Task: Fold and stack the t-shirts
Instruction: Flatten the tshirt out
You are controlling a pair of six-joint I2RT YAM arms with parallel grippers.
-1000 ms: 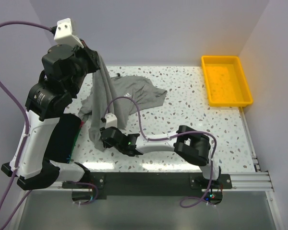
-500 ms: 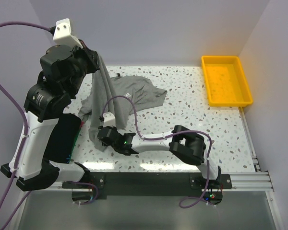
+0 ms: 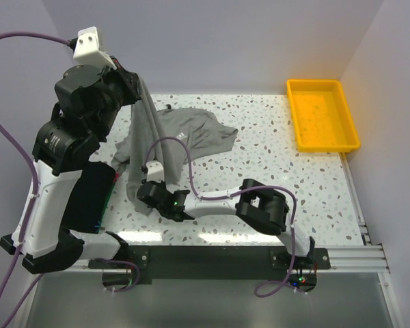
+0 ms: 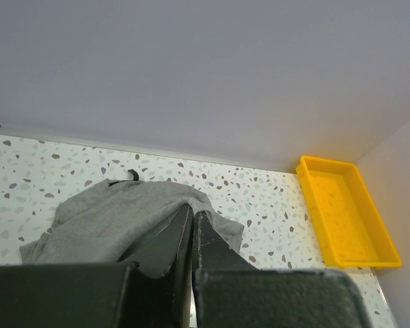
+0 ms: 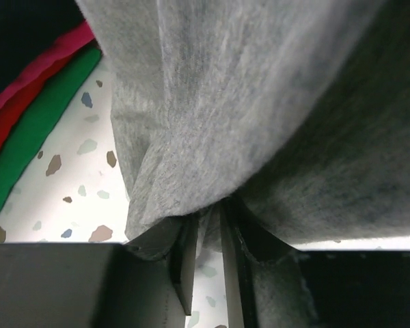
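The speckled table [image 3: 280,184] filled most of my overhead view, and the yellow tray [image 3: 322,113] on its far right corner was my reference for everything else.

The left arm [image 3: 61,171] towered well to the left of the tray, reared up high above the tabletop. The grey t-shirt [image 3: 191,133] lay crumpled to the left of the tray at about the same depth on the table. One part of it was pulled up off the surface into a long hanging drape, higher than the tray and further left of it.

The folded stack [image 3: 89,198] sat far to the left of the tray and nearer the arm bases. It looked black from above, and the right wrist camera showed green [image 5: 48,130] and red layers at its edge.

The right arm [image 3: 260,205] reached low across the table, leftward from the tray's side.

The left gripper [image 3: 139,85] was at the top of the drape, far left of the tray and above it. On its wrist camera the fingers [image 4: 184,239] were pressed together with the grey cloth pinched between them.

The right gripper [image 3: 141,195] was at the drape's lower end, left of the tray and closer to the bases. Its jaws were drawn in to a narrow slot with a gathered fold of the grey shirt caught between them [image 5: 206,260].
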